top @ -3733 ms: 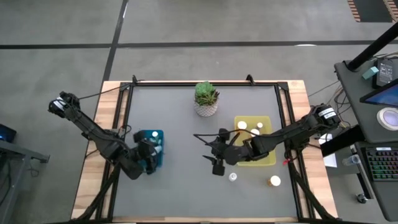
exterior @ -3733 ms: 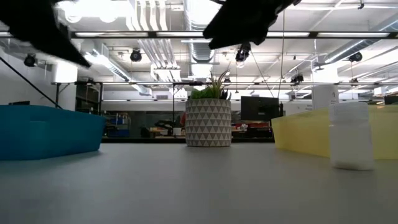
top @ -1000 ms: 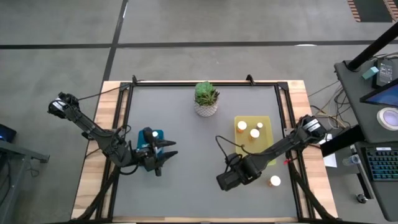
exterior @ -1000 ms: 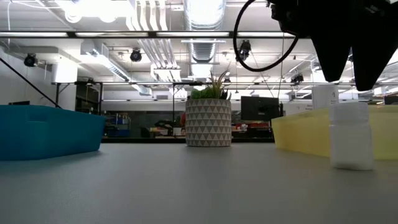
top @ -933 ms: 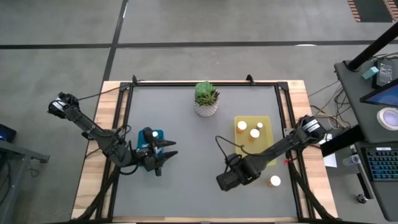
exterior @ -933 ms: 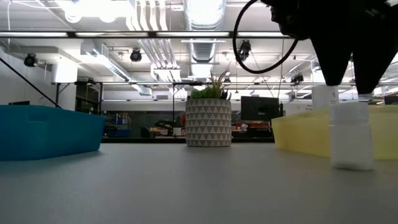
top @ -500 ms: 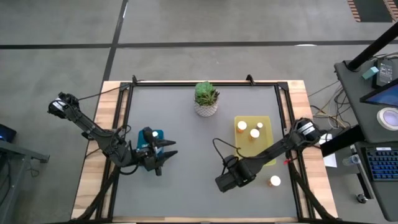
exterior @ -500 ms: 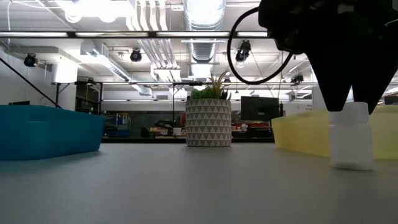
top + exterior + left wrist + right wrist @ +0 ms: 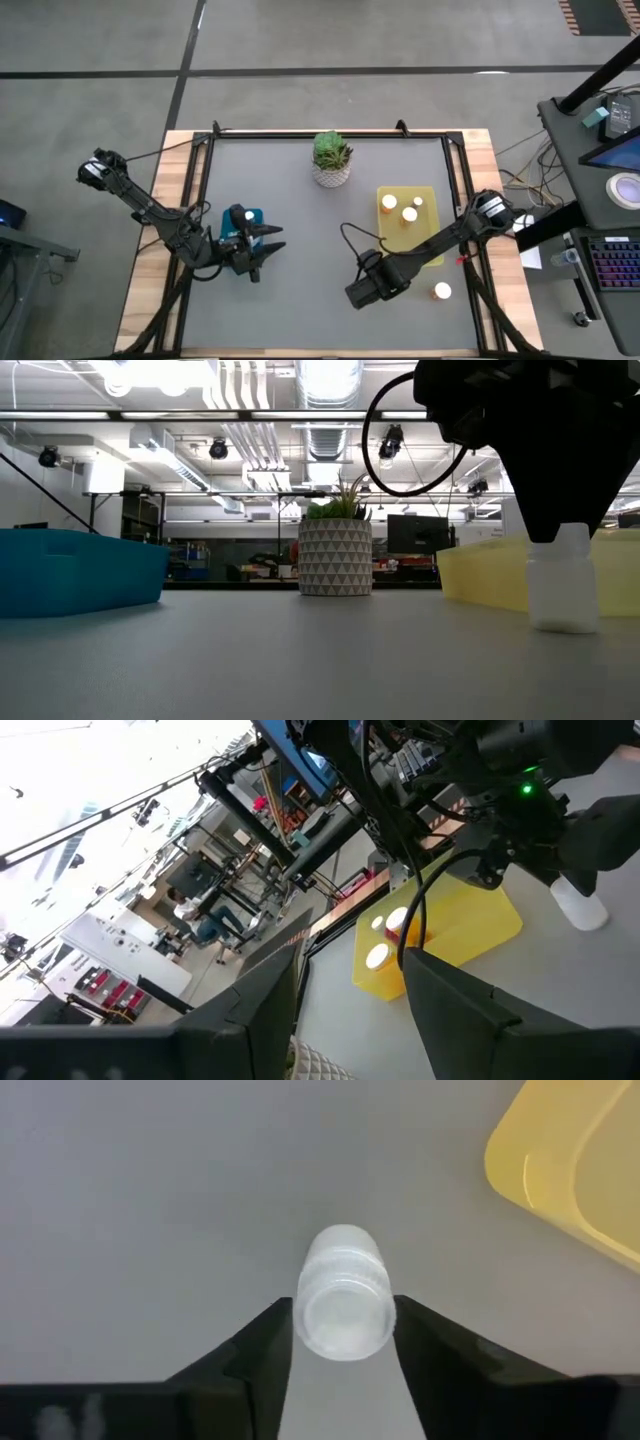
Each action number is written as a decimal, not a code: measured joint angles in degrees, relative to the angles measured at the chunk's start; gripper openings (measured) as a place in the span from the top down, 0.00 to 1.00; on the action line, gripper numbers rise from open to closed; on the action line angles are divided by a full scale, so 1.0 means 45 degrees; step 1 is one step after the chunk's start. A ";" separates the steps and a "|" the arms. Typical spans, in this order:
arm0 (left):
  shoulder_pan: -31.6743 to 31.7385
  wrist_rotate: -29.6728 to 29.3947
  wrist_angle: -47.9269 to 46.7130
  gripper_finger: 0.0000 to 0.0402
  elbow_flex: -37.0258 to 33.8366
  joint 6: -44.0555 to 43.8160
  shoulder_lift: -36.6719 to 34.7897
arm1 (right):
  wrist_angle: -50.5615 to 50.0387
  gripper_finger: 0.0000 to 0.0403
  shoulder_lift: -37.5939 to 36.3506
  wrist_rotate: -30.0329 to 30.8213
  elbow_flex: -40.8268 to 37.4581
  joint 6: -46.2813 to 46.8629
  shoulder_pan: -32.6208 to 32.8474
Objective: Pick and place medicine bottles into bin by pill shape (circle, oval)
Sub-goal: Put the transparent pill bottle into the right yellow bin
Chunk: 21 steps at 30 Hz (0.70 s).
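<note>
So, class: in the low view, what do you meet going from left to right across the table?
Blue bin → patterned plant pot → yellow bin → white bottle, with the right gripper down over its cap.

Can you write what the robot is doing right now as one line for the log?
right tool: fingers around upright white bottle on table, beside yellow bin | left tool: open, empty, waiting by blue bin

I count two bins on my table [image 9: 300,320]: one blue bin [image 9: 252,214] on my left, one yellow bin [image 9: 430,194] on my right. Three bottles [image 9: 409,213] sit inside the yellow one. One amber bottle [image 9: 441,291] stands on the table, and one white bottle [image 9: 343,1292] under my right arm. One potted plant [image 9: 331,159] stands at the far edge.
</note>
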 joint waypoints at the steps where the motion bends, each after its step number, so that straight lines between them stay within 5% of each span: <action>1: 0.0000 0.0000 0.0004 0.58 0.0000 -0.0002 0.0000 | 0.0015 0.62 0.0000 0.0000 0.0000 -0.0014 0.0000; 14: 0.0000 0.0000 0.0004 0.58 -0.0008 0.0000 -0.0005 | 0.0609 0.66 -0.0391 -0.0330 0.0000 -0.2207 0.0000; 21: 0.0000 0.0000 0.0004 0.58 -0.0010 0.0000 -0.0005 | 0.3792 0.66 -0.1194 -0.1485 -0.0005 -0.4955 0.0005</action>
